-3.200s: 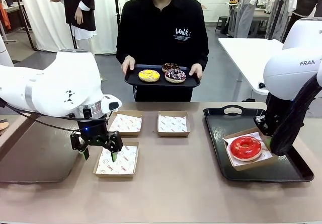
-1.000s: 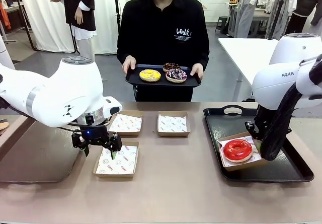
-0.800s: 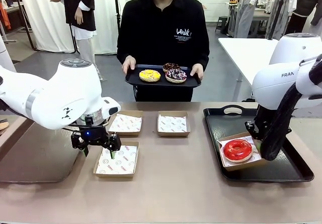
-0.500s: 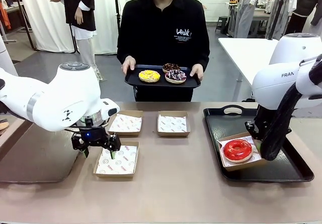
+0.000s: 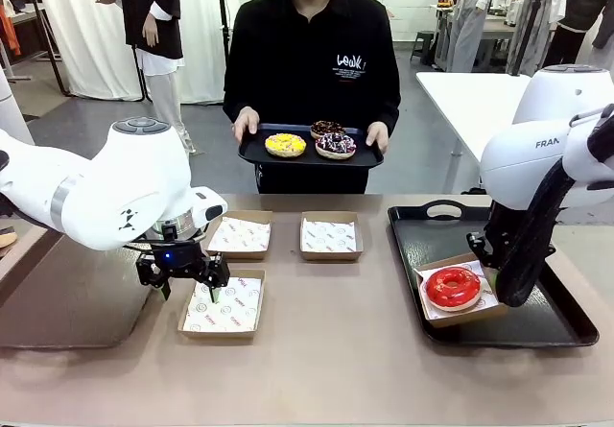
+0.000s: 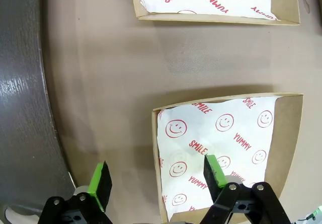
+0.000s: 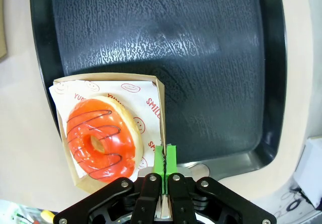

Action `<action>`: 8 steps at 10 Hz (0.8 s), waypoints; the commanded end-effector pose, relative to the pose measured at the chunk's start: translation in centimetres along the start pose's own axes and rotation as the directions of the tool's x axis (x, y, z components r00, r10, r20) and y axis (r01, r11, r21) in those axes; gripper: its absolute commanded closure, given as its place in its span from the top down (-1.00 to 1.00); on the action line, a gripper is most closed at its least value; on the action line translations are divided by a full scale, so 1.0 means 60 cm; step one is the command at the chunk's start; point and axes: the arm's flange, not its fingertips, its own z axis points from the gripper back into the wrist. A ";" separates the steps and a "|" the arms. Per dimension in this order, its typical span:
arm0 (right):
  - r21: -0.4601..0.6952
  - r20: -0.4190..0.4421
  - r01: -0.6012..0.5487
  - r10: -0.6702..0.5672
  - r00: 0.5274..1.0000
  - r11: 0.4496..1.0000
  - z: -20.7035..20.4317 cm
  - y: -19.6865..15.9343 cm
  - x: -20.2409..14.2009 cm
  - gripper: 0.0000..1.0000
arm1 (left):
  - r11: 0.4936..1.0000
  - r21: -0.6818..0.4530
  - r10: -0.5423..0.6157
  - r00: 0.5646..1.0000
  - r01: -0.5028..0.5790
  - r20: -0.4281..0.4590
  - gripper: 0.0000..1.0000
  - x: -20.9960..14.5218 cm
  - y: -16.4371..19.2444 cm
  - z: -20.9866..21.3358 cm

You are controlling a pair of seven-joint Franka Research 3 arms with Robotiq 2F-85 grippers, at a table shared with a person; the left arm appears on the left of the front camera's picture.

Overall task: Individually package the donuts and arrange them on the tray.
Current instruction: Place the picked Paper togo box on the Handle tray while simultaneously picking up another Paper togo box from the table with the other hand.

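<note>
A red donut (image 5: pixel 453 286) (image 7: pixel 103 138) lies in a paper-lined box (image 7: pixel 158 98) on the black tray (image 5: pixel 422 218) (image 7: pixel 201 58) at the right. My right gripper (image 5: pixel 502 276) (image 7: pixel 164 159) is shut on that box's side wall. My left gripper (image 5: pixel 188 289) (image 6: pixel 157 177) hangs open, its fingers either side of the left wall of an empty lined box (image 5: pixel 223 305) (image 6: pixel 221 148). Across the table a person holds a small tray (image 5: pixel 309 156) with a yellow donut (image 5: pixel 285 144), a chocolate donut (image 5: pixel 325 127) and a sprinkled donut (image 5: pixel 335 143).
Two more empty lined boxes (image 5: pixel 240 235) (image 5: pixel 329 236) stand in the middle of the table, one of them in the left wrist view too (image 6: pixel 211 2). A dark grey mat (image 5: pixel 67 302) covers the left end. The big tray has free room behind and right of the red donut's box.
My right gripper has slid the red donut's box a little to the left on the tray and now holds still. My left gripper has stayed over the near box's left edge, barely shifting.
</note>
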 end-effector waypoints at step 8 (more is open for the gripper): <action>-0.024 -0.005 -0.015 0.015 1.000 1.000 -0.006 0.004 0.005 0.86 | 1.000 -0.003 0.016 1.000 -0.016 0.006 -1.00 -0.001 -0.001 -0.008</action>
